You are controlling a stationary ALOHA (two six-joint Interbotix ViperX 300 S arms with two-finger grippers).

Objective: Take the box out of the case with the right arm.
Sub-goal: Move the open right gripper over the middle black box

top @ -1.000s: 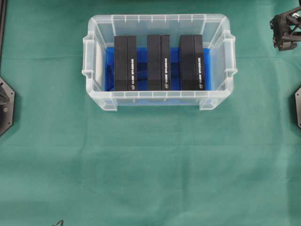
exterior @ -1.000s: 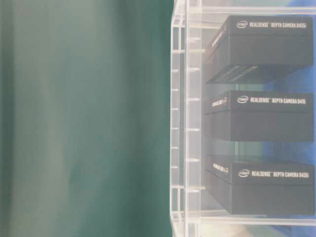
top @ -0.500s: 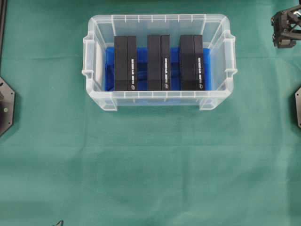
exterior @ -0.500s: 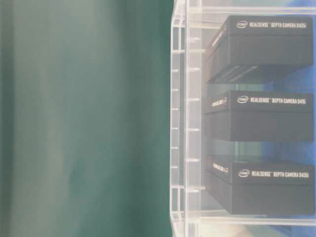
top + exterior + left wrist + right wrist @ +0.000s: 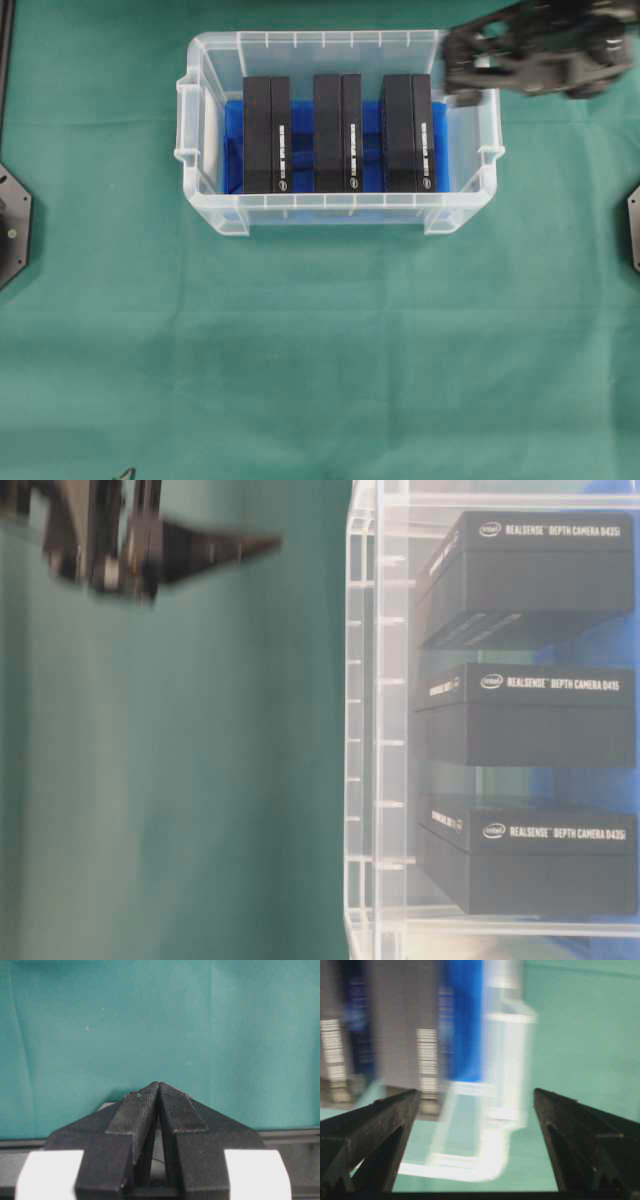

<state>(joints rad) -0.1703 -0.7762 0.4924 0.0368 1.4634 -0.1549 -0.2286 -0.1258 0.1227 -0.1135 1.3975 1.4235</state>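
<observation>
Jaws of the right gripper (image 5: 462, 68) spread wide, empty, at upper right of the overhead view over the case (image 5: 200, 135) corner, likely lining up on the nearest box (image 5: 407, 132); three boxes stand upright inside. Left gripper (image 5: 159, 1091) pinched closed, empty, over green counter (image 5: 320, 350).

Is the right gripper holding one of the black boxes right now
No, the right gripper is wide open and empty, and all three black boxes sit in the case.
</observation>
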